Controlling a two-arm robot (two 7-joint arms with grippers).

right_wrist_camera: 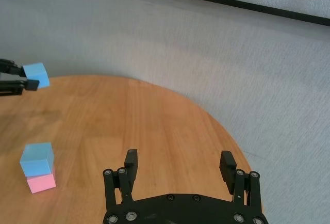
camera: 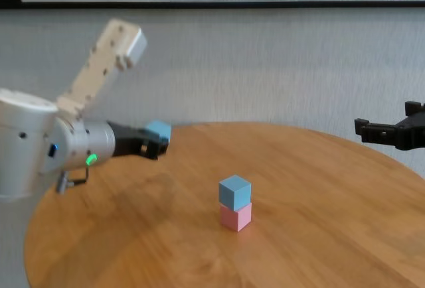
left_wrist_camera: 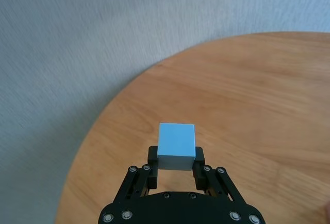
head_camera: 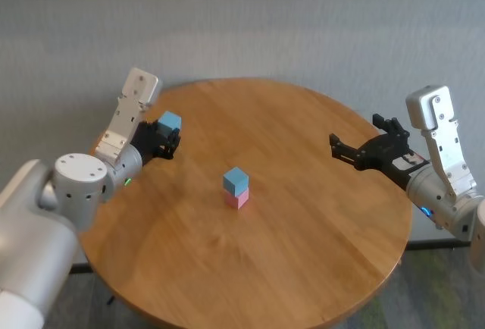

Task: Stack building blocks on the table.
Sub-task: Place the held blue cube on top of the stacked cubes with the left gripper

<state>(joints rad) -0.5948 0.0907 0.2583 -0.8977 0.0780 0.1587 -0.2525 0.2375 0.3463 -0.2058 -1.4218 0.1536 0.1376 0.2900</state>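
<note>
Fingers of my left gripper (left_wrist_camera: pixel 175 168) pinch the blue cube (left_wrist_camera: pixel 176 145) — I'd centre it squarely above the two-cube stack (head_camera: pixel 236 188) before lowering — right gripper (right_wrist_camera: pixel 179 168) wide open, empty.

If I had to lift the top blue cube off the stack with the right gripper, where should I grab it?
Probably from above: close the open right gripper on two opposite vertical side faces of the upper blue block. It sits squarely on the pink block, and all its sides are exposed, so keep the fingers above the seam.
</note>
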